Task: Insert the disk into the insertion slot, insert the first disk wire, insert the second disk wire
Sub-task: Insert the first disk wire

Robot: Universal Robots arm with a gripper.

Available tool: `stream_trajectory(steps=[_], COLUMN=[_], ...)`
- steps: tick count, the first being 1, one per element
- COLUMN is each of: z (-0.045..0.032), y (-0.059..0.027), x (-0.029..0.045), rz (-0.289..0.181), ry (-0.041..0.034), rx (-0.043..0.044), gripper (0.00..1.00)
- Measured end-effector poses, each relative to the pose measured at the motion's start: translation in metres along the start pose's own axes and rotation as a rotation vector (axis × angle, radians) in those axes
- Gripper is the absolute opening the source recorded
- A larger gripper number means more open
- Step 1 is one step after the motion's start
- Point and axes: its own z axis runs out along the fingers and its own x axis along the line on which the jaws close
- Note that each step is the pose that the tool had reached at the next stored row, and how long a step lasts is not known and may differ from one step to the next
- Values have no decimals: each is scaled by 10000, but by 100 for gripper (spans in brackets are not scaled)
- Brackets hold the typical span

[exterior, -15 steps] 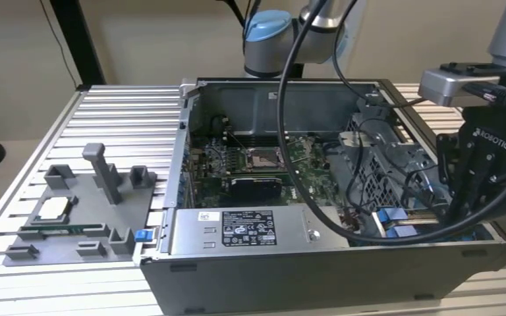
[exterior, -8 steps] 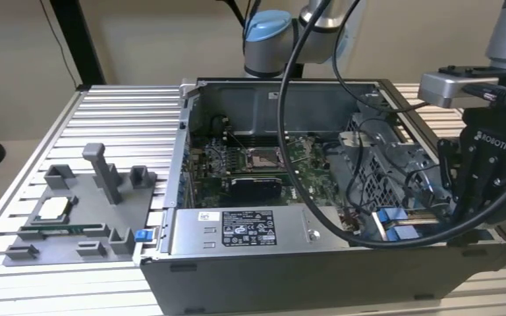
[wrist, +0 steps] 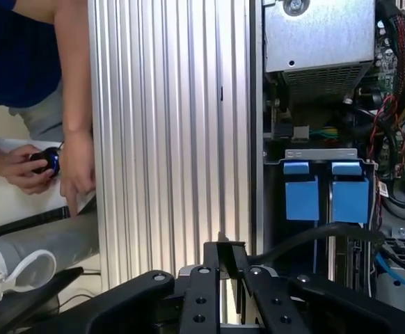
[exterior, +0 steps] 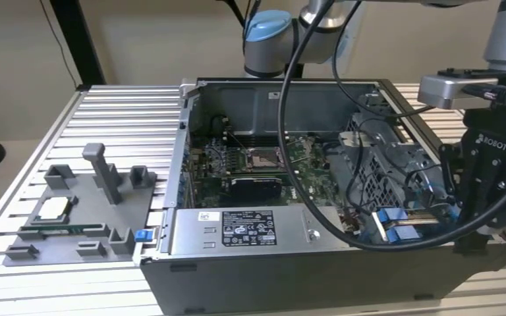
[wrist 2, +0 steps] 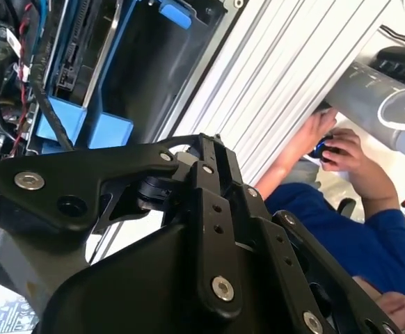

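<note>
Gripper (wrist: 225,246) fingers together, empty | black cable (wrist: 314,236) crosses my view of insertion slot (wrist: 321,153) | person's hand (wrist: 74,167) beyond table (wrist: 168,139)

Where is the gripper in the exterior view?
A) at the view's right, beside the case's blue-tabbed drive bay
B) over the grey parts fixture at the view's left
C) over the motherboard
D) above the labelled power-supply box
A: the gripper hangs at the exterior view's right, by the open case's edge, next to the blue tabs of the insertion slot.
</note>
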Motion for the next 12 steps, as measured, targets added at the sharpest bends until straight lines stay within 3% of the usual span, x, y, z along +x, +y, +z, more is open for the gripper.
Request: stream_trajectory(steps=[8, 9, 12], z=[7, 13, 14], y=[0, 0, 0], x=[-3, -5, -5], rz=[10, 18, 19], ry=[380, 641, 692], rx=[18, 30, 32], gripper=[0, 0, 0])
